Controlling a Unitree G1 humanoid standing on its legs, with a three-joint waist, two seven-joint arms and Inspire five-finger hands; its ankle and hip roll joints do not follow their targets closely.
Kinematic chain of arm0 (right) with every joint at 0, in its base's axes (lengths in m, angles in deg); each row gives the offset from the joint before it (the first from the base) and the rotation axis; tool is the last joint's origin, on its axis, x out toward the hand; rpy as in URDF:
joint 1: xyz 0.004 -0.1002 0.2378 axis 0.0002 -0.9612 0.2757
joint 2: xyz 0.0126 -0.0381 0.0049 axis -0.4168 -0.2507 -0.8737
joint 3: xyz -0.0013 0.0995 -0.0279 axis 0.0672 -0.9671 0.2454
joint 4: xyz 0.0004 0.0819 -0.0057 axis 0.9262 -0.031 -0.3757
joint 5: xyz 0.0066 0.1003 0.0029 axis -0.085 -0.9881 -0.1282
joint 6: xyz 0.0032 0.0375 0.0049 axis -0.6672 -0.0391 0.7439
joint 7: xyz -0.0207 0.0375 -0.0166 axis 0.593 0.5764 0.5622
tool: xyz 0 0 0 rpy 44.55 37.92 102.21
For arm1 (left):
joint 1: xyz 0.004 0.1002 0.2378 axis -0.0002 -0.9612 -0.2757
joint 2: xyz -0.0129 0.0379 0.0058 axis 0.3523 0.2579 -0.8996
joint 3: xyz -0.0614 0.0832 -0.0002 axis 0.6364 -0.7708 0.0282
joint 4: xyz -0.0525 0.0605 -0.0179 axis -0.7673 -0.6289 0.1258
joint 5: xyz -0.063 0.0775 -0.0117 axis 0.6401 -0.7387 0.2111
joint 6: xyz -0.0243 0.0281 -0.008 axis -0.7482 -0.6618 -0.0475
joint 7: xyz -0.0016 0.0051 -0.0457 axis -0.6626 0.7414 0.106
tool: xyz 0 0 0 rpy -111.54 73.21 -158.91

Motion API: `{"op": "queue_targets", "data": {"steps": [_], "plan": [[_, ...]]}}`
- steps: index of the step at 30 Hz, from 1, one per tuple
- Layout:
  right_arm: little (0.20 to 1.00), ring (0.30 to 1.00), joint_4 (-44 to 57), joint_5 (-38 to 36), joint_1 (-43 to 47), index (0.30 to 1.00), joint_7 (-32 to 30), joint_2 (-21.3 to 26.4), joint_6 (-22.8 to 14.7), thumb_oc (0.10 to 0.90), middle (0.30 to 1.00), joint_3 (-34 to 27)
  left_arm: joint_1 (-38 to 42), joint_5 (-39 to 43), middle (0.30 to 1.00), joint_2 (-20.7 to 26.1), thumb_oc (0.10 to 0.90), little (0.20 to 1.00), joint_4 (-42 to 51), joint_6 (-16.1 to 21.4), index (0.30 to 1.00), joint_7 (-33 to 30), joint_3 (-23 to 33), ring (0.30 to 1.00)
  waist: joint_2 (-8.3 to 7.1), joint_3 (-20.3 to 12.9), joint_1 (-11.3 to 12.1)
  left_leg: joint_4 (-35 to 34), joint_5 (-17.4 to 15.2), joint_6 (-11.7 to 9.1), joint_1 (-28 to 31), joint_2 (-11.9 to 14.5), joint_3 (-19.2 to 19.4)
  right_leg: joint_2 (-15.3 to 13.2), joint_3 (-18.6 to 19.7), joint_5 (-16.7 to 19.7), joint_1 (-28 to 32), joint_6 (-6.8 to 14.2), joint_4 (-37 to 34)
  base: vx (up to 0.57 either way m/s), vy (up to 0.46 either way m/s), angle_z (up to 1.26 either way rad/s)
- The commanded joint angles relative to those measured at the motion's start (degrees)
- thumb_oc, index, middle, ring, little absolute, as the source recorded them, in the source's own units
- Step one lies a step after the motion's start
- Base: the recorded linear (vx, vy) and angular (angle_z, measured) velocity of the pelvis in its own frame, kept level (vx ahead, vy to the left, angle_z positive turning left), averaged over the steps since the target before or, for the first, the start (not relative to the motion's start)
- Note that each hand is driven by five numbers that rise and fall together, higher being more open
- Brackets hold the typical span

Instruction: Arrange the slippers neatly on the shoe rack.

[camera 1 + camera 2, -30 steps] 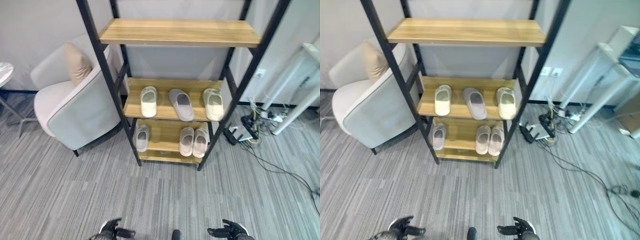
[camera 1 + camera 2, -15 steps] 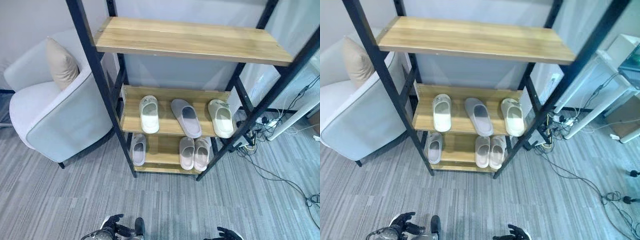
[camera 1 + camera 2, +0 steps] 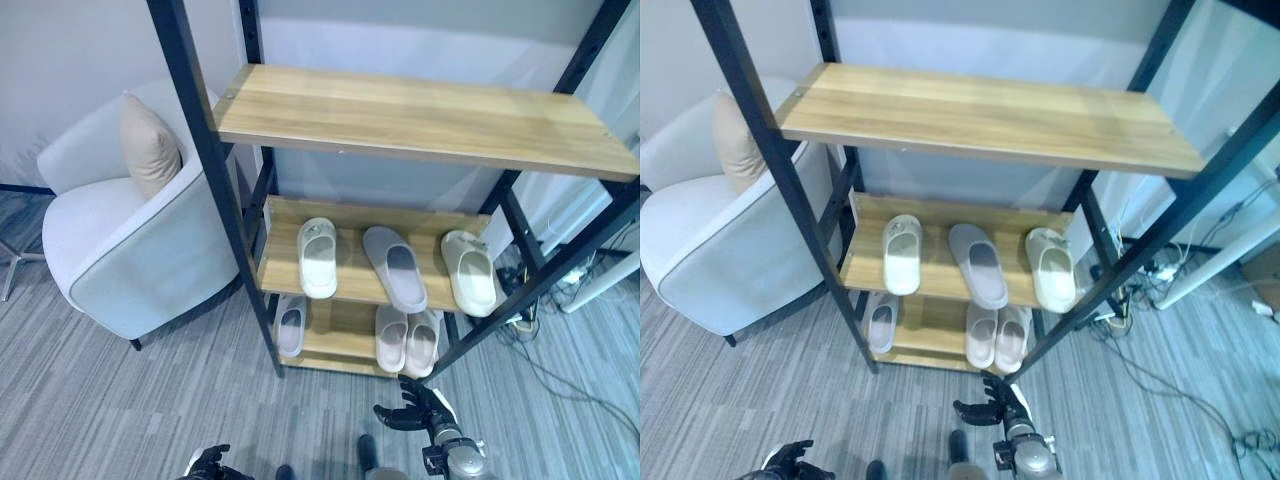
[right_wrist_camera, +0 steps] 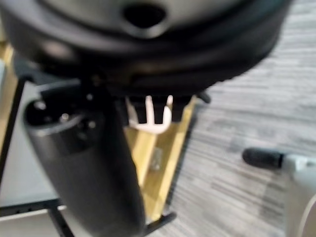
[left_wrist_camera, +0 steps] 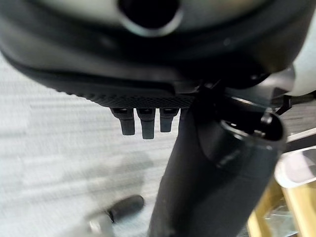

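Shoe rack (image 3: 420,115) with slippers, seen from above; both hands low in the eye views.

Middle shelf: a cream slipper (image 3: 318,256), a grey slipper (image 3: 396,268) lying askew, and another cream slipper (image 3: 470,272), all smooth, rounded, moulded. Bottom shelf, partly hidden beneath: one pale slipper (image 3: 290,325) at left, a touching pair (image 3: 406,340) at right. Wood-grain boards, black metal frame. Right hand (image 3: 418,410), empty, fingers spread, hangs before the bottom shelf. Left hand (image 3: 208,464) is cut off at the edge; its fingers cannot be told. Padded armchair (image 3: 140,250) holds a beige cushion (image 3: 148,148); striped grey carpet (image 3: 120,400).
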Motion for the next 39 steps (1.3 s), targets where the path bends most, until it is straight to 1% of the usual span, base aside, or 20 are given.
{"op": "queue_targets", "data": {"steps": [1,4,5,7,10,14,16,18,20,22,23,24,25,27,31,32,34,36,39], "plan": [[0.9,0.9,9.2,1.7,2.0,0.9,0.4,4.0,-3.6,0.8,0.9,-0.1,2.1,-3.0,0.9,0.0,0.8,0.9,-1.8,0.7,0.9,-0.3,0.3,0.9,0.21,-0.7,0.2,7.7,-8.0,-1.5,-1.5,1.2,1.8,0.0,-0.1,-5.7,3.4,2.5,2.0,0.05,-0.149,-0.21],[0.9,0.9,11.5,1.8,2.6,0.9,2.2,4.1,-3.5,0.8,0.9,2.5,0.9,-4.5,0.9,-1.2,0.8,0.9,-2.9,0.3,0.9,0.0,-0.2,0.9,0.39,-1.6,0.9,6.0,-7.1,-2.1,-0.7,2.0,1.3,0.7,-0.9,-6.3,5.0,1.7,1.0,0.03,-0.131,-0.05],[0.9,0.9,13.3,1.3,3.1,0.9,4.2,4.3,-3.2,0.8,0.9,5.0,0.6,-5.3,0.9,-1.4,0.8,0.9,-3.0,0.0,0.9,0.2,-0.6,0.9,0.4,-1.7,1.3,4.9,-6.3,-2.5,-0.3,2.5,0.8,1.3,-1.4,-6.9,5.9,1.3,0.4,0.02,-0.16,0.03],[0.9,0.9,16.0,-0.6,4.0,0.9,7.0,4.6,-2.7,0.8,0.9,8.0,0.7,-5.7,0.9,-1.4,0.8,0.9,-2.6,-0.1,0.9,0.3,-1.2,0.9,0.4,-1.7,1.7,3.9,-5.5,-3.0,0.0,3.0,0.4,1.7,-1.9,-7.3,6.4,0.9,0.2,0.0,-0.139,0.11],[0.9,0.9,22.6,-2.3,5.9,0.9,12.1,7.1,-2.2,0.8,0.9,13.3,1.4,-6.9,0.9,-1.2,0.8,0.9,-1.4,0.1,0.9,0.6,-2.7,0.9,0.48,-1.8,2.2,2.4,-4.4,-3.6,0.2,3.6,-0.1,2.3,-2.7,-8.1,6.8,0.5,0.0,-0.02,-0.09,0.17],[0.9,0.9,28.2,-3.3,9.5,0.9,16.5,9.5,-1.0,0.8,0.9,18.6,2.2,-8.0,0.9,-1.1,0.8,0.9,-0.5,0.2,0.9,1.1,-4.6,0.9,0.62,-2.0,2.6,1.2,-3.8,-4.1,0.6,4.1,-0.7,2.8,-3.7,-8.8,7.5,0.2,-0.2,-0.01,-0.058,0.18],[0.9,0.9,32.8,-4.1,11.3,0.9,18.4,11.3,-1.0,0.8,0.9,20.6,2.4,-8.3,0.9,-1.2,0.8,0.9,0.0,0.3,0.9,1.2,-5.1,0.9,0.66,-2.1,2.6,1.0,-3.7,-4.2,0.9,4.2,-0.8,3.0,-4.1,-8.9,8.0,0.0,-0.6,0.01,-0.04,0.02],[0.9,0.9,37.4,-4.3,12.2,0.9,18.7,13.5,-1.8,0.8,0.9,20.6,2.4,-8.4,0.9,-1.5,0.8,0.9,0.1,0.3,0.9,1.3,-5.1,0.9,0.83,-2.3,2.6,1.0,-3.7,-4.4,1.0,4.4,-1.0,3.2,-4.4,-9.0,8.4,0.0,-1.0,0.0,0.0,0.0],[0.9,0.9,41.9,-2.8,12.4,0.9,16.8,15.2,-3.1,0.8,0.9,17.8,2.3,-8.3,0.9,-1.9,0.8,0.9,0.1,0.4,0.9,1.1,-4.9,0.9,0.98,-2.4,2.3,1.0,-3.2,-4.5,0.9,4.5,-0.9,3.2,-4.6,-8.5,8.4,0.0,-1.3,-0.01,-0.01,0.06],[0.9,0.9,46.8,0.1,10.9,0.9,13.7,16.5,-5.4,0.8,0.9,13.4,2.0,-8.6,0.9,-2.4,0.8,0.9,-0.1,0.5,0.9,0.8,-4.7,0.9,1.21,-2.6,2.0,0.9,-3.2,-4.5,1.0,4.6,-0.9,3.3,-4.7,-8.5,8.8,0.0,-1.6,0.04,-0.001,0.05],[0.9,0.9,48.7,2.0,10.1,0.9,11.2,16.9,-6.5,0.8,0.9,10.6,1.7,-8.6,0.9,-2.8,0.8,0.9,-0.4,0.5,0.9,0.8,-4.4,0.9,1.38,-2.7,1.9,0.8,-3.3,-4.4,1.2,4.6,-0.8,3.3,-4.7,-8.5,9.0,0.0,-1.8,0.07,-0.001,0.0],[0.9,0.9,50.3,7.7,8.8,0.9,6.1,17.2,-7.8,0.8,0.9,5.9,1.2,-8.1,0.9,-3.2,0.8,0.9,-0.4,0.6,0.9,0.8,-3.7,0.9,1.59,-2.8,1.9,0.7,-3.3,-4.4,1.5,4.6,-0.8,3.4,-4.7,-8.5,9.4,0.0,-2.0,0.05,0.0,0.01],[0.9,0.9,50.4,7.8,8.7,0.9,6.1,17.2,-7.7,0.8,0.9,5.8,1.2,-8.1,0.9,-3.2,0.8,0.9,-0.4,0.6,0.9,0.8,-3.7,0.9,1.6,-2.7,2.0,0.7,-3.3,-4.4,1.6,4.7,-0.8,3.4,-4.7,-8.5,9.5,0.0,-2.0,0.05,-0.006,0.01],[0.9,0.9,49.4,13.8,8.7,0.9,0.5,16.6,-8.2,0.8,0.9,1.7,0.5,-8.1,0.9,-3.4,0.8,0.9,-0.5,0.6,0.9,0.1,-3.2,0.9,1.74,-2.7,2.2,0.5,-3.4,-4.3,1.6,4.6,-0.9,3.4,-4.8,-8.4,9.6,0.0,-2.4,0.02,-0.003,-0.01],[0.9,0.9,45.4,19.7,10.4,0.9,-6.8,15.9,-7.0,0.8,0.9,-3.8,-1.3,-9.6,0.9,-3.7,0.8,0.9,-1.8,0.0,0.9,-0.4,-3.2,0.9,1.79,-2.6,2.7,0.2,-3.5,-4.2,1.6,4.6,-1.1,3.5,-4.9,-8.2,9.9,0.1,-3.3,0.04,-0.001,-0.01],[0.9,0.9,42.9,23.5,11.8,0.9,-9.7,16.7,-6.3,0.8,0.9,-5.5,-2.1,-9.9,0.9,-3.6,0.8,0.9,-1.9,0.0,0.9,-0.3,-2.7,0.9,1.81,-2.5,3.1,0.2,-3.5,-4.1,1.5,4.5,-1.2,3.5,-5.0,-8.1,9.9,0.1,-3.6,0.04,0.002,0.0],[0.9,0.9,41.9,24.6,12.2,0.9,-10.9,17.2,-6.1,0.8,0.9,-6.4,-2.4,-10.0,0.9,-3.3,0.8,0.9,-1.7,0.1,0.9,-0.3,-2.6,0.9,1.8,-2.5,3.3,0.2,-3.6,-4.1,1.4,4.5,-1.3,3.6,-5.1,-8.2,9.9,0.1,-3.6,0.04,-0.001,0.03],[0.9,0.9,37.7,25.2,13.9,0.9,-13.1,17.8,-5.2,0.8,0.9,-7.7,-2.6,-9.6,0.9,-3.0,0.8,0.9,-1.5,0.3,0.9,-0.3,-2.7,0.9,1.69,-2.2,3.8,0.2,-4.2,-4.1,1.5,4.5,-1.6,3.7,-5.4,-8.7,10.3,0.1,-3.8,0.09,0.001,0.04],[0.9,0.9,36.2,25.3,14.6,0.9,-13.7,18.0,-5.2,0.8,0.9,-7.8,-2.6,-9.5,0.9,-2.9,0.8,0.9,-1.4,0.5,0.9,-0.3,-2.8,0.9,1.6,-2.0,4.0,0.2,-4.3,-4.2,1.5,4.6,-1.8,3.8,-5.5,-8.7,10.4,0.1,-3.9,0.05,-0.003,0.13]]}}
